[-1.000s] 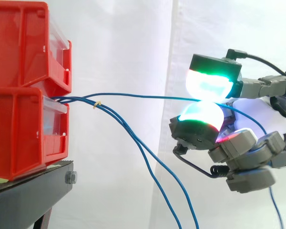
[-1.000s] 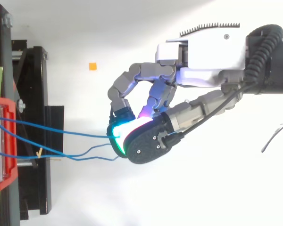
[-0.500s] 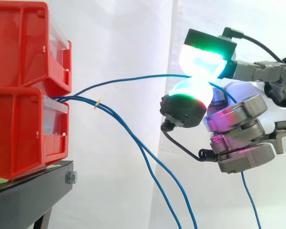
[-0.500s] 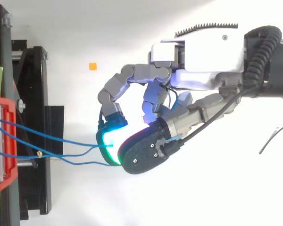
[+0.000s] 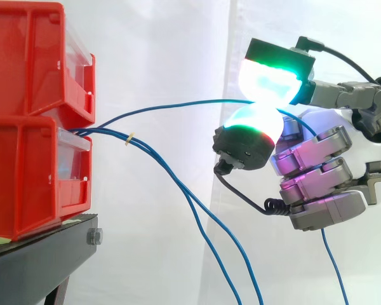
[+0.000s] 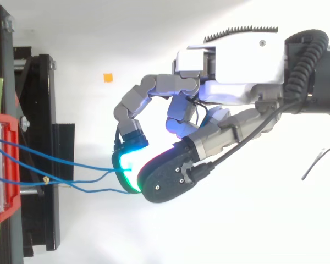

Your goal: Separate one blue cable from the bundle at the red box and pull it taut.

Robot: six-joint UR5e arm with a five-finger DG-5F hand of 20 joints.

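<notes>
Blue cable (image 5: 171, 105) runs near-level from red box (image 5: 25, 171) rightward, slightly arched; hand (image 5: 317, 184) pinches it.

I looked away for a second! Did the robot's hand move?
Yes. In the side view the hand rose and shifted toward the red bins, pinching a blue cable.

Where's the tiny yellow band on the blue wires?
In the side view, the yellow band sits on the two drooping blue cables, just right of the lower red bin.

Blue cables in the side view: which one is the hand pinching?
The top cable, arching from the red box to the pads of the hand; the other two droop below it.
</notes>
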